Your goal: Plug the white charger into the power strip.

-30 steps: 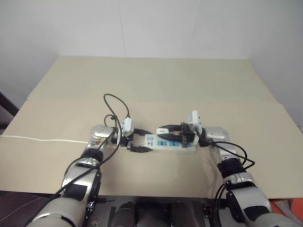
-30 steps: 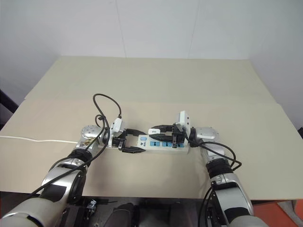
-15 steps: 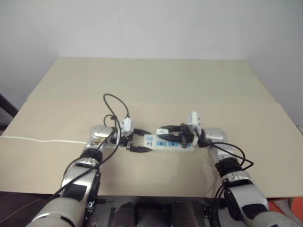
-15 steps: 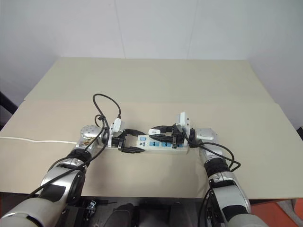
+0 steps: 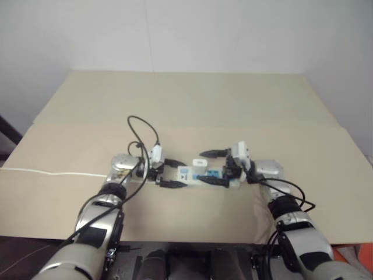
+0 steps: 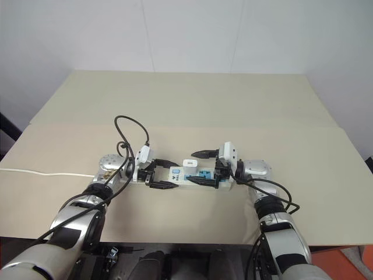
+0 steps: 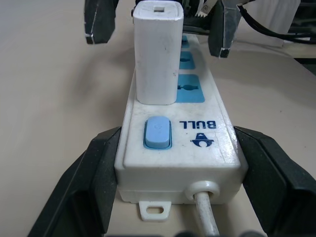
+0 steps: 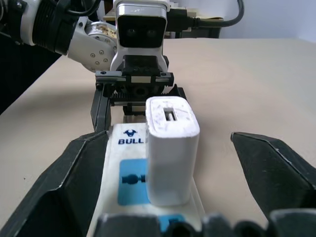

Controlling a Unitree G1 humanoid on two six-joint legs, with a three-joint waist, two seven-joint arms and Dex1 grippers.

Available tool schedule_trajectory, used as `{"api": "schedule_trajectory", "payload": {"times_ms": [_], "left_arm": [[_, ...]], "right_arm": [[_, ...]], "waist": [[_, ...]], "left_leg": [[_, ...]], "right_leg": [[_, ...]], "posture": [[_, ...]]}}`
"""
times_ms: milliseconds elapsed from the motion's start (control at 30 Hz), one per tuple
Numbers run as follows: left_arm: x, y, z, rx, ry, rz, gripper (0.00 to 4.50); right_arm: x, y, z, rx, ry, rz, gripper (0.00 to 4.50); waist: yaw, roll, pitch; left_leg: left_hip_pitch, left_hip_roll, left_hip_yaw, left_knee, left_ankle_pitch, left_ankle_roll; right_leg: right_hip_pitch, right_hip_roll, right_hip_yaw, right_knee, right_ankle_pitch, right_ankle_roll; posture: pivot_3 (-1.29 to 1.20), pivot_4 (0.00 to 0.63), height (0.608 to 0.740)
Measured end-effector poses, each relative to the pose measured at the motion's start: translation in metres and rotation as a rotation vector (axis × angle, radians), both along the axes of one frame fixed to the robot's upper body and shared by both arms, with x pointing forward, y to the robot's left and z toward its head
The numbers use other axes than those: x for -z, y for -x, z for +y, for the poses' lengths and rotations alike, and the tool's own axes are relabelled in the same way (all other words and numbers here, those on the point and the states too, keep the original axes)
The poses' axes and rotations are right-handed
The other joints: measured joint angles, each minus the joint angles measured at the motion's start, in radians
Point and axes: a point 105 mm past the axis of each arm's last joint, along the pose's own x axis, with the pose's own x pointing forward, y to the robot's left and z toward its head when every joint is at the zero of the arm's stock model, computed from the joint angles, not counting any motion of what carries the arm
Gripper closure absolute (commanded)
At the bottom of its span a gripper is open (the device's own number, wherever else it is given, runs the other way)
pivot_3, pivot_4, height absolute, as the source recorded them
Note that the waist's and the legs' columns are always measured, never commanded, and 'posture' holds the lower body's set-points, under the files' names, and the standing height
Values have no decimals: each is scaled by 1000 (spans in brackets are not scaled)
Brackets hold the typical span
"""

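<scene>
The white charger (image 5: 199, 163) stands upright in the power strip (image 6: 175, 173), in the blue socket nearest the blue switch (image 7: 157, 132). My right gripper (image 6: 191, 167) is open wide, one finger on each side of the charger and clear of it. In the right wrist view the charger (image 8: 172, 148) stands free between the two fingers (image 8: 74, 177). My left gripper (image 5: 182, 174) reaches in from the other side, its fingers (image 7: 94, 177) pressed against the two long sides of the strip's switch end.
The strip lies on a tan table (image 5: 186, 105) near its front edge. Its thin white cord (image 5: 46, 172) runs off to the left. A black cable (image 5: 139, 125) loops above my left wrist. A seam (image 5: 262, 125) crosses the tabletop behind the strip.
My right gripper has opened off the charger and drawn back slightly to the right. The charger stays standing in the strip. The left gripper has kept its place.
</scene>
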Motion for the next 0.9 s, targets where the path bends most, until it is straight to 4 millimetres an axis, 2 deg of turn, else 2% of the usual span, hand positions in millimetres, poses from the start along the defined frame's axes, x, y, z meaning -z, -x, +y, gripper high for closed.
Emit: {"api": "schedule_trajectory", "payload": {"times_ms": [33, 200, 433, 533, 633, 733, 900], "left_arm": [[1, 1, 0, 11, -5, 6, 34], [-5, 0, 2, 10, 15, -5, 34], [-46, -7, 44, -101, 68, -185, 34], [-53, 7, 68, -154, 89, -190, 34], [-47, 27, 95, -194, 11, -165, 34], [-39, 48, 110, -233, -26, -113, 34], [-37, 60, 121, -296, -29, -84, 34]], "right_arm": [[0, 0, -1, 1, 1, -2, 0], [-2, 1, -5, 1, 18, -18, 0], [-5, 19, -32, 61, 31, -40, 0], [-15, 34, -56, 101, 33, -33, 0], [-29, 46, -94, 168, 122, -63, 0], [-33, 60, -125, 229, 204, -55, 0], [-36, 70, -146, 276, 282, -50, 0]], "waist": [[0, 0, 0], [1, 0, 0], [-1, 0, 0], [-1, 1, 1], [-1, 1, 1], [0, 1, 1], [1, 1, 1]], "left_leg": [[0, 0, 0, 0, 0, 0], [-1, 0, 0, 0, 0, 0], [-3, 1, -3, -1, 0, 0], [-7, 2, -3, -1, 0, 0], [-7, 2, -2, -1, 0, 0], [-5, 3, -2, -2, 0, 0], [1, 4, -1, -2, 0, 0]], "right_leg": [[0, 0, 0, 0, 0, 0], [0, 0, 0, 0, 0, 0], [-3, -1, 1, 0, 0, 0], [-7, -2, 2, 1, 0, 0], [-8, -2, 3, -1, 0, 0], [-6, -2, 3, -1, 0, 0], [-1, -2, 3, -2, -2, 0]], "posture": [[0, 150, 740], [0, 150, 740], [0, 150, 740], [0, 150, 740], [0, 150, 740], [0, 150, 740], [0, 150, 740]]}}
